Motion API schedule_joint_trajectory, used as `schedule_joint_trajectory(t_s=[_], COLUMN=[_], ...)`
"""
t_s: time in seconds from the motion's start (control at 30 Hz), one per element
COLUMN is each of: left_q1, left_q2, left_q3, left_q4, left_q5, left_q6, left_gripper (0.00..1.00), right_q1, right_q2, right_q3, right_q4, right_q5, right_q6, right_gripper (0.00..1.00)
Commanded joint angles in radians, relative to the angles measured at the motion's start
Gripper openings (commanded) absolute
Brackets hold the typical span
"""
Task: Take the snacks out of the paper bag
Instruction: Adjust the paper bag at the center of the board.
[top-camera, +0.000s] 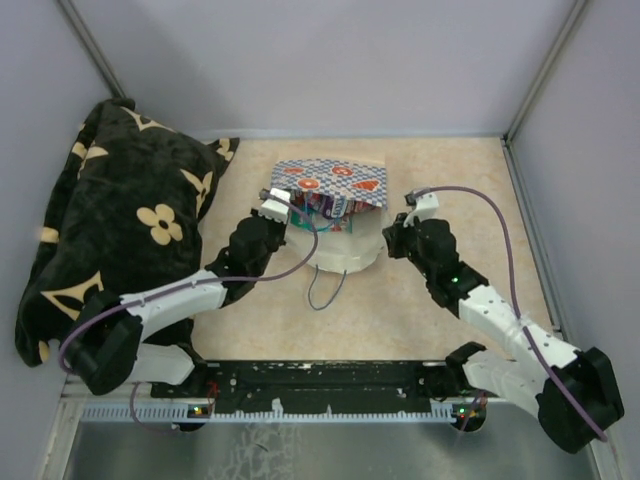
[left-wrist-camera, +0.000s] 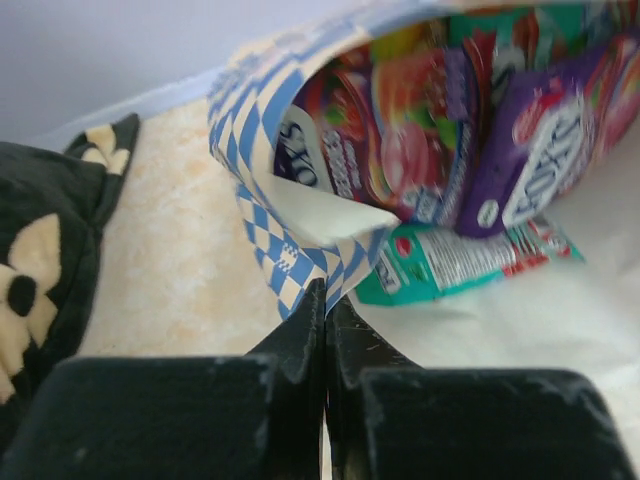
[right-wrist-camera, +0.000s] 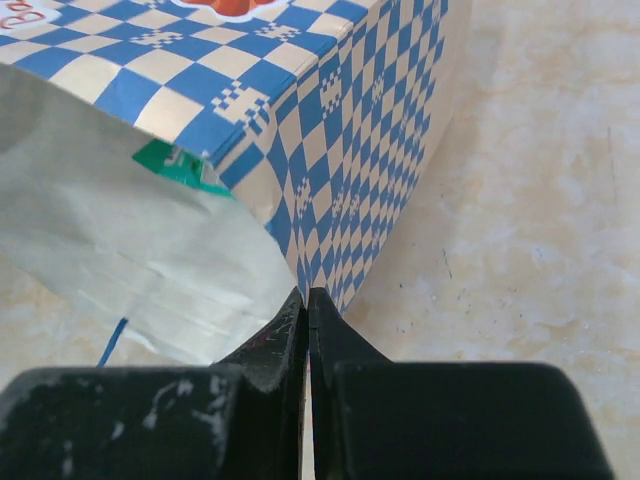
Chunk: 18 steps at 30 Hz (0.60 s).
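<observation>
Left gripper (top-camera: 274, 208) and right gripper (top-camera: 413, 200) are each clenched on the mouth rim of the paper bag (top-camera: 340, 180), one at either near corner. Beyond their tips the bag lies on its side mid-table, its mouth facing the arms. The snacks (left-wrist-camera: 450, 150) sit just inside, nearer the left arm, I'd judge.

Open tabletop (top-camera: 455, 165) at 3 and 6 o'clock of paper bag (top-camera: 335, 180); blocked at 9 o'clock by black blanket (top-camera: 130, 200); bag mouth crammed with snacks (left-wrist-camera: 540, 150)
</observation>
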Motion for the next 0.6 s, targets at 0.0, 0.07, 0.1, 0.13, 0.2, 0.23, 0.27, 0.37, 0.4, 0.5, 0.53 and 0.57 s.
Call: schedule_joint_trajectory(t_s=[0.0, 0.07, 0.1, 0.13, 0.2, 0.23, 0.27, 0.37, 0.4, 0.5, 0.53, 0.57], left_q1=[0.0, 0.0, 0.0, 0.0, 0.0, -0.001, 0.0, 0.0, 0.0, 0.0, 0.0, 0.0], left_q2=[-0.087, -0.075, -0.06, -0.041, 0.0, 0.02, 0.043, 0.115, 0.146, 0.211, 0.234, 0.259], left_q3=[0.011, 0.021, 0.025, 0.028, 0.038, 0.042, 0.043, 0.034, 0.026, 0.0, -0.005, -0.004], left_q4=[0.046, 0.049, 0.05, 0.052, 0.047, 0.045, 0.049, 0.09, 0.111, 0.2, 0.232, 0.264], left_q5=[-0.09, -0.102, -0.105, -0.106, -0.105, -0.113, -0.12, -0.144, -0.161, -0.184, -0.185, -0.185], left_q6=[-0.044, -0.034, -0.034, -0.034, -0.052, -0.072, -0.088, -0.1, -0.102, -0.106, -0.1, -0.09], left_gripper=[0.0, 0.0, 0.0, 0.0, 0.0, 0.0, 0.0, 0.0, 0.0, 0.0, 0.0, 0.0], right_q1=[0.007, 0.007, 0.007, 0.007, 0.007, 0.006, 0.003, -0.023, -0.04, -0.106, -0.122, -0.133], right_q2=[-0.09, -0.073, -0.061, -0.045, -0.007, 0.025, 0.052, 0.139, 0.169, 0.256, 0.283, 0.316], right_q3=[0.011, 0.018, 0.018, 0.017, 0.018, 0.019, 0.02, 0.022, 0.016, 0.003, 0.009, 0.022], right_q4=[0.045, 0.027, 0.026, 0.029, 0.05, 0.063, 0.076, 0.114, 0.136, 0.216, 0.233, 0.244], right_q5=[0.06, 0.085, 0.094, 0.104, 0.132, 0.15, 0.166, 0.17, 0.155, 0.08, 0.069, 0.069], right_q6=[-0.004, -0.011, -0.011, -0.009, -0.002, 0.001, 0.006, 0.039, 0.057, 0.108, 0.116, 0.121], right_gripper=[0.0, 0.0, 0.0, 0.0, 0.0, 0.0, 0.0, 0.0, 0.0, 0.0, 0.0, 0.0])
